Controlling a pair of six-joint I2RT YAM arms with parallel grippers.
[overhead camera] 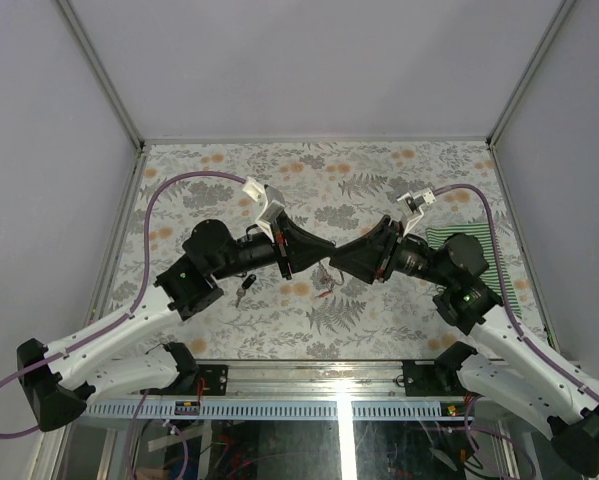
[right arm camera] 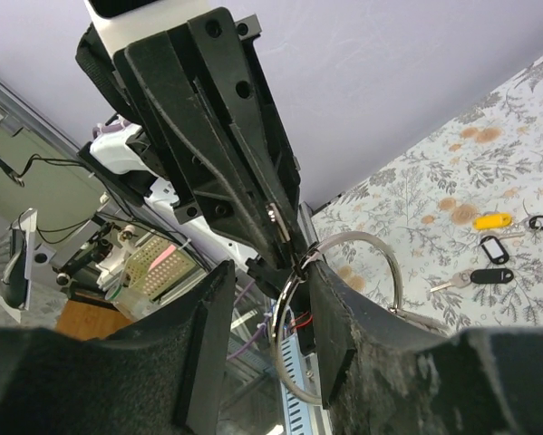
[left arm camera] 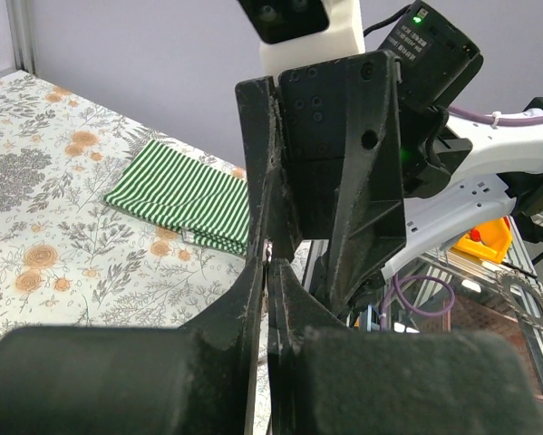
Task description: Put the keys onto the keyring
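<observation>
Grippers meet tip to tip: the left gripper (left arm camera: 269,260) is clamped tight, seemingly on the rim of the keyring (right arm camera: 353,234), while the right gripper (right arm camera: 271,281) stands half spread, the wire passing loose between its jaws. Thin, stiff, light and slick, the ring wants pinching flat across its bare arc, just past the left tips; a red tag (right arm camera: 295,319) hangs under them, and a yellow-tagged key (right arm camera: 491,220) lies well beyond.

Soft, even light all round leaves only faint shadows on the flower-patterned tablecloth (overhead camera: 379,180). In the wrist views the nearest black gripper fingers (left arm camera: 117,381) are blurred.
</observation>
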